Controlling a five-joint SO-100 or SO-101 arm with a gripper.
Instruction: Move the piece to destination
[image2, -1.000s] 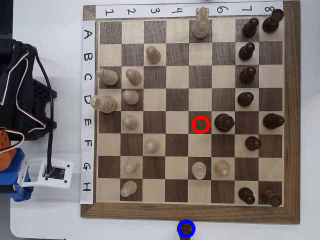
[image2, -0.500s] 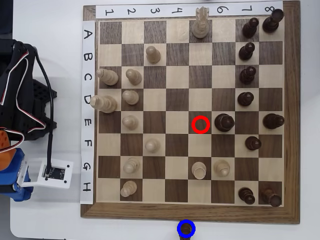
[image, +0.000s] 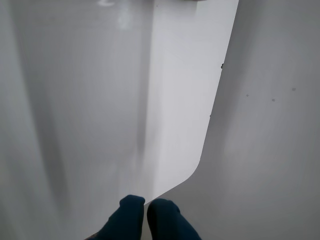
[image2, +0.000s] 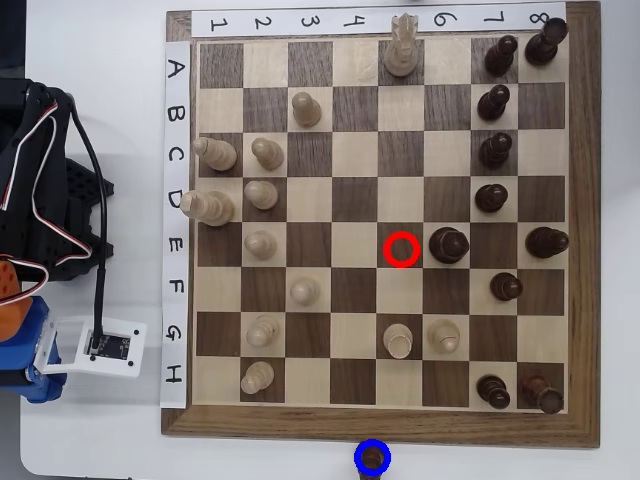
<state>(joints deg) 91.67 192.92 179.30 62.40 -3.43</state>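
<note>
Gripper: two dark blue fingertips (image: 146, 216) are seen at 6 o'clock in the wrist view, pressed together on nothing, over a white counter (image: 100, 100).
Piece: a small dark brown wooden pawn (image2: 372, 459) is seen at 6 o'clock in the overhead view, off the board, standing inside the ring.
Destination: a bright blue ring outline (image2: 372, 444) is drawn around that pawn, just below the wooden chessboard's (image2: 380, 422) frame.
Red ring: a red ring outline (image2: 401, 248) is marked on a square beside a broader dark piece (image2: 448, 243).

A white table (image2: 100, 440) with a rounded corner, evenly lit.
</note>
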